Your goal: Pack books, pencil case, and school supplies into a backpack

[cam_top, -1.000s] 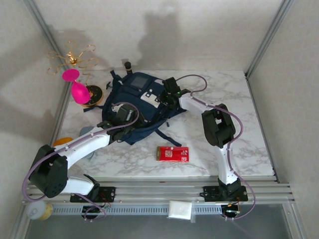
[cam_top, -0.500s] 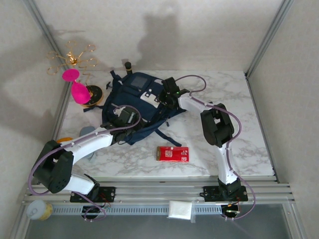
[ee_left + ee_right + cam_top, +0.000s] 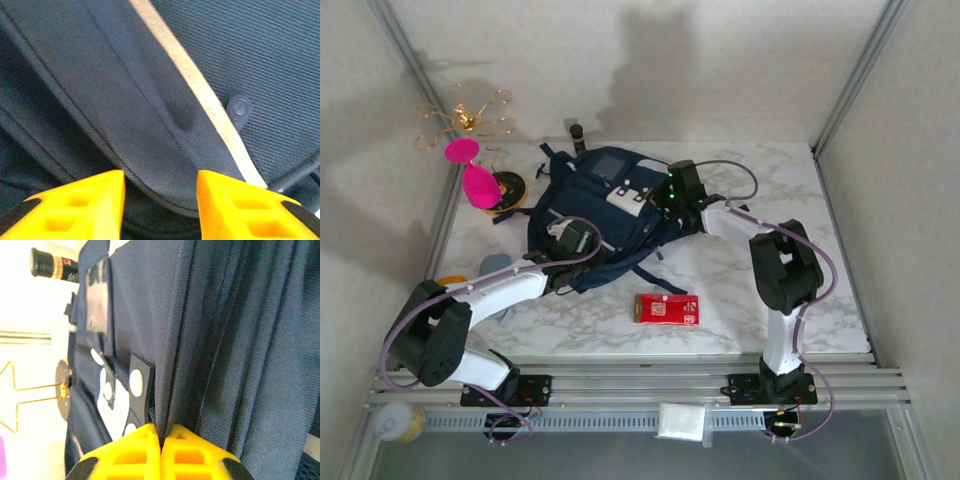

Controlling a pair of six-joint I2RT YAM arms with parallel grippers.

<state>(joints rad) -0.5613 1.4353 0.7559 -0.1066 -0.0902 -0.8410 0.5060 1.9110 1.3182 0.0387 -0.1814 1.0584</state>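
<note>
Left tool, right tool at backpack

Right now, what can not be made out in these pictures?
- Inside of the backpack, top view: its own fabric hides it.
- Print on the red packet, top view: too small.
- Left pincer, left wrist view: the lower edge cuts its fingers; grip on the fabric unclear.

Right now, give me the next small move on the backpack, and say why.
Probably close the left gripper on the backpack edge lying between its open jaws. The right gripper is shut, pinching a fold of navy fabric on the other side, while the left one only straddles a seam. A second grip would likely let the arms pull the bag open.
</note>
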